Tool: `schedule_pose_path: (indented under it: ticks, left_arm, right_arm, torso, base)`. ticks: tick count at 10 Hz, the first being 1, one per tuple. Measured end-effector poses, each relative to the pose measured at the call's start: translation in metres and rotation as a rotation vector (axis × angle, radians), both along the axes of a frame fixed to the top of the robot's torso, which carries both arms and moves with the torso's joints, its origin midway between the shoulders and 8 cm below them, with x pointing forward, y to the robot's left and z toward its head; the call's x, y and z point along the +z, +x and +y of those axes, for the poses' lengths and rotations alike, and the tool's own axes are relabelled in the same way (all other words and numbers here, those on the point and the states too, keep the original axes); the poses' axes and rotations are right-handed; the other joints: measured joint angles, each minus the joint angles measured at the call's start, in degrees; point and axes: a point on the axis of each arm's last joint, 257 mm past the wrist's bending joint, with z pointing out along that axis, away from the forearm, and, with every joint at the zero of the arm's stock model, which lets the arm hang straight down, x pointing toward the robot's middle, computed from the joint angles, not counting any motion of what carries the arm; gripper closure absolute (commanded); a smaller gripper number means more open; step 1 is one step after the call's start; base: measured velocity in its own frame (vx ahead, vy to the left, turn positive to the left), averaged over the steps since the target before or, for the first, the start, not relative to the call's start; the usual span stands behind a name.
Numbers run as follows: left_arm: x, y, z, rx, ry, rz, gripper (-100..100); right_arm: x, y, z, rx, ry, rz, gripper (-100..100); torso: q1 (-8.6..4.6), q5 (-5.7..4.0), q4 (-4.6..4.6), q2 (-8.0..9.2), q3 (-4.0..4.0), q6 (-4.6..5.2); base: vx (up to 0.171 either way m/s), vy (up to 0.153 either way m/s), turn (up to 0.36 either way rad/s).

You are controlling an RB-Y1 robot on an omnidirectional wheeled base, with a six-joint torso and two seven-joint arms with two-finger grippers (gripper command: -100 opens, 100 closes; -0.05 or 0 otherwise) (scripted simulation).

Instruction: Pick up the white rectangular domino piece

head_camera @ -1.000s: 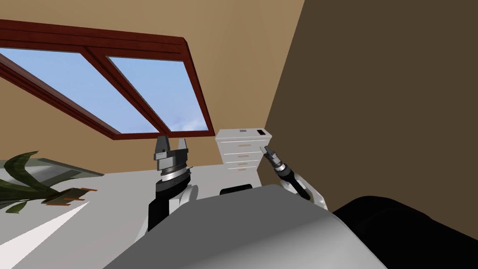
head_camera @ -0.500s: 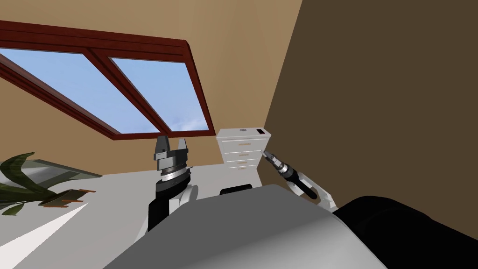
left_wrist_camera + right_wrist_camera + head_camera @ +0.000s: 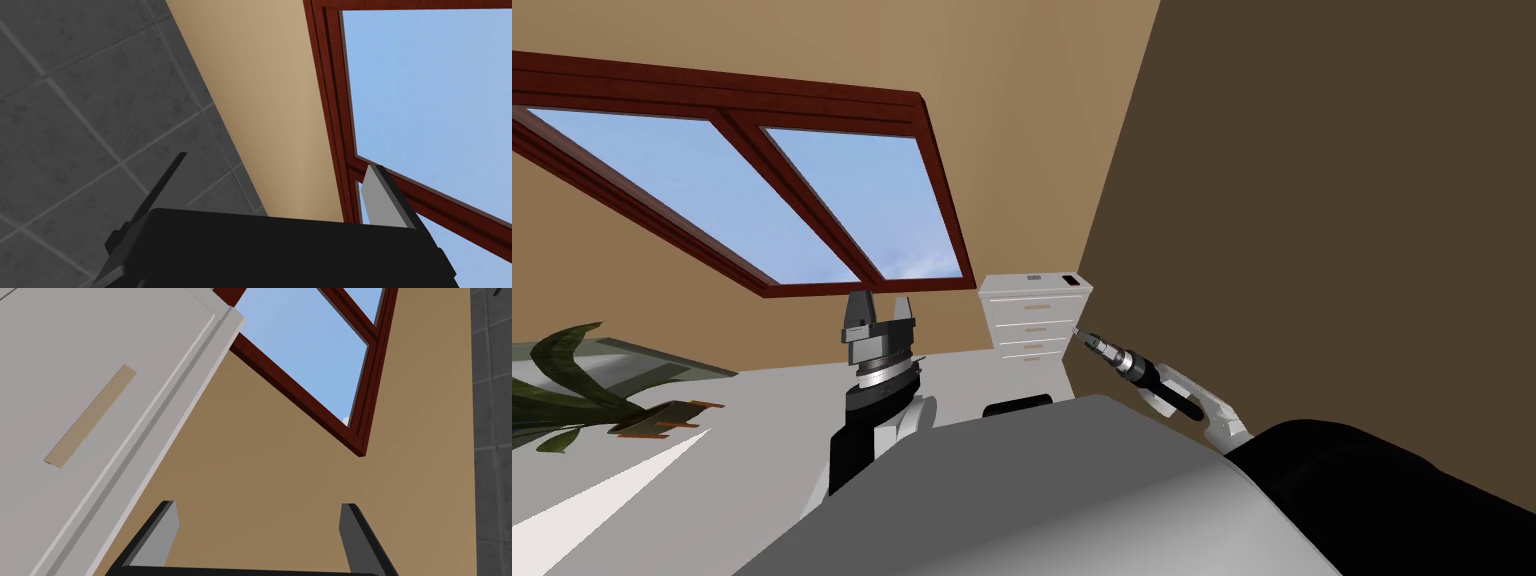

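domino piece [image 3: 1033, 277], a small pale rectangle as best i can tell, lies on top of the white chest of drawers [image 3: 1012, 340], near a small dark block [image 3: 1072, 282]. right claw [image 3: 1078, 333] hangs spread at drawer height, just beside the chest's front and below its top lip. lifting straight from here could, i judge, catch a blade under that lip. reaching over blind could nudge the thin piece away or knock the dark block. left claw [image 3: 880, 308] is spread too, raised well apart from the chest.
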Motion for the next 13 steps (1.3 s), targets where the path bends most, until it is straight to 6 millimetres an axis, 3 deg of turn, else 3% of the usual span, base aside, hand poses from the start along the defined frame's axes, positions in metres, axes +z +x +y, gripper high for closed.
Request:
schedule_pose_path:
  ticks: [5,13]
  left_arm:
    - [0.0,0.0,0.0,0.0,0.0,0.0,0]
    - [0.0,0.0,0.0,0.0,0.0,0.0,0]
  right_arm:
    - [-0.029,-0.007,-0.022,0.074,-0.166,0.063,-100]
    - [-0.052,-0.012,-0.071,0.167,-0.426,0.144,-100]
  torso:
    - [0.05,0.01,-0.01,-0.04,-0.02,-0.02]
    - [0.08,0.01,-0.01,-0.06,-0.03,-0.01]
  base:
    - [-0.034,0.03,0.038]
    - [-0.027,0.028,0.063]
